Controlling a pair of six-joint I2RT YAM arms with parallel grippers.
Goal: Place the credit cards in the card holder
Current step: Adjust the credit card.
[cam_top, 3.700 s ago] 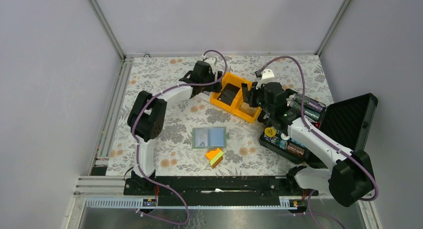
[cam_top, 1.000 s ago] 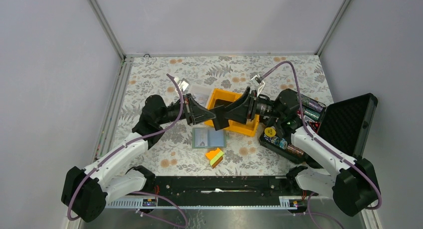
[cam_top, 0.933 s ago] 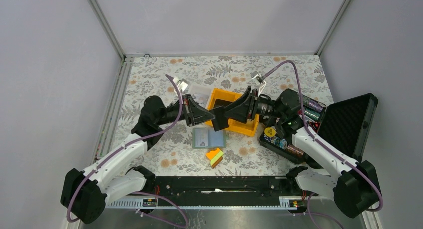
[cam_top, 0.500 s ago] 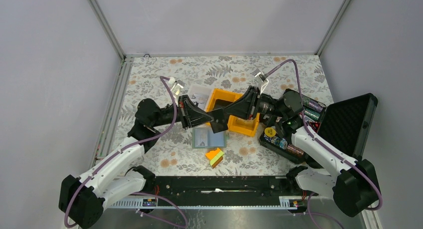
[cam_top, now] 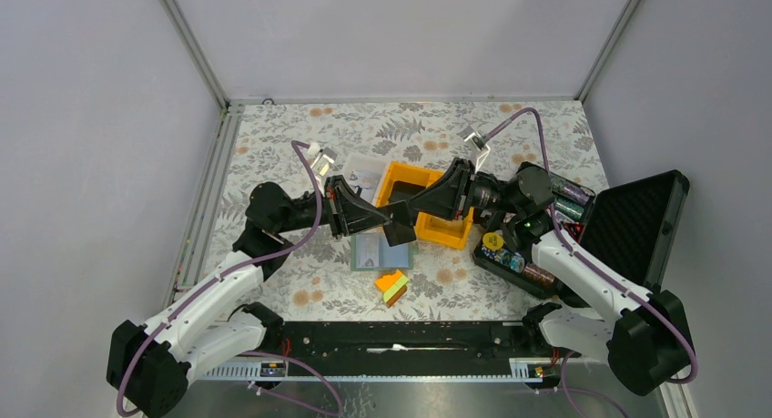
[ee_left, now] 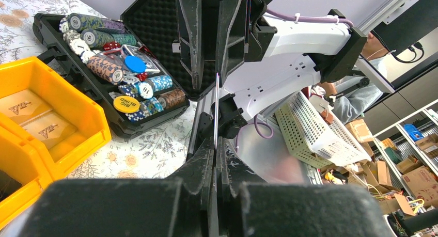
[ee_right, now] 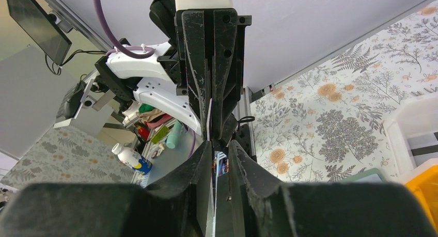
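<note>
A black card stood on edge in the air, pinched by the left tool, its far end between the slightly parted fingers of the right tool. Just below both tips, the grey-green card holder lay open and flat on the table, light-blue panel up. Tan cards lay flat in a yellow bin beside the left tool.

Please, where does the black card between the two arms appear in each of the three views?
Top external: the card is a dark square at the middle, where the arms meet, just in front of the yellow bin.
Left wrist: edge-on, a thin upright line at the middle; the bin is at the left.
Right wrist: edge-on, a thin pale line at the middle; a bin corner is at bottom right.
Shared landmark: the bin.
</note>
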